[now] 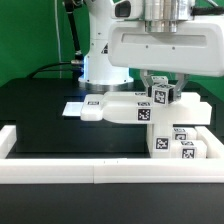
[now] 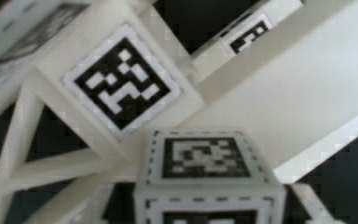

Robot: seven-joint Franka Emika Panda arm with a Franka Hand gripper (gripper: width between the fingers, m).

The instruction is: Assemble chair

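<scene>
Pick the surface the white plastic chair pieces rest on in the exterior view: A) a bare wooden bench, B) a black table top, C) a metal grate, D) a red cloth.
B: the chunky white plastic chair pieces with black-and-white square tags lie on a flat black table top, enclosed by long white border rails.

A green wall [image 1: 30, 40] stands behind the black table [image 1: 40, 110]; white border rails [image 1: 100, 172] edge it.
</scene>
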